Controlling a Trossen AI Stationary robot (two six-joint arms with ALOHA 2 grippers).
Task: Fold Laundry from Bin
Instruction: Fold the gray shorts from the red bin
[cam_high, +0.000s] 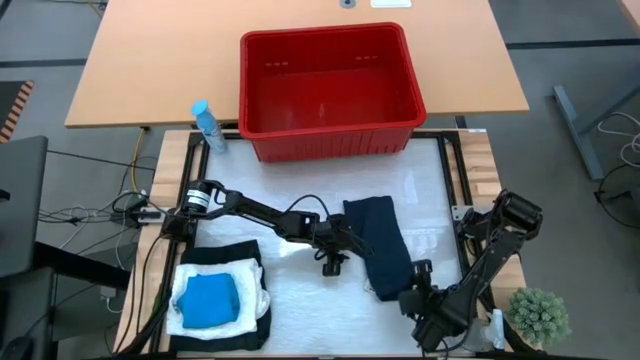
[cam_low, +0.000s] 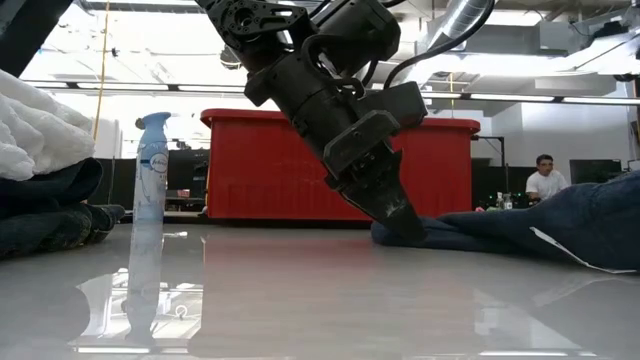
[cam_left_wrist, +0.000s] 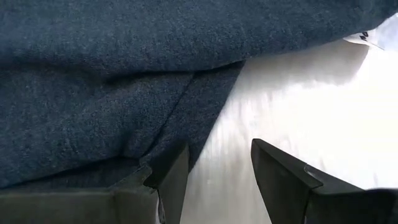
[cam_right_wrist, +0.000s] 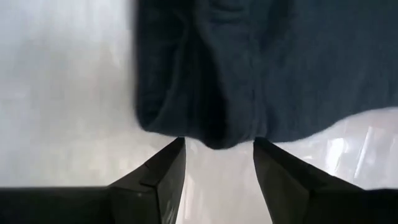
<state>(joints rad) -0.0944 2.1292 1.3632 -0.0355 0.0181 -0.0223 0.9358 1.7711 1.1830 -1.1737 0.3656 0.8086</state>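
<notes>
A folded dark blue garment (cam_high: 378, 245) of the laundry lies flat on the table's middle, in front of the red bin (cam_high: 325, 140). My left gripper (cam_high: 333, 265) stands open at the garment's left edge (cam_left_wrist: 205, 93), fingers slanting down to the table (cam_low: 400, 222). My right gripper (cam_high: 418, 292) is open just short of the garment's near end (cam_right_wrist: 217, 134), which lies beyond its fingertips (cam_right_wrist: 217, 162). At the near left a stack lies flat: a black garment (cam_high: 225, 250), a white crinkled one (cam_high: 250, 285), and a small bright blue one (cam_high: 208, 300) on top. My left gripper has one finger (cam_left_wrist: 171, 177) right at the garment's left edge (cam_left_wrist: 155, 149), coming down at a slant from the table's left. The other finger stands over bare table. Whether the first finger touches the cloth, I cannot tell.
A pale blue spray bottle (cam_high: 208, 125) stands at the far left beside the bin. A small green plant (cam_high: 538, 315) sits at the near right corner. Bare table lies between the stack and the garment. A person (cam_low: 545, 180) sits far off in the room.
</notes>
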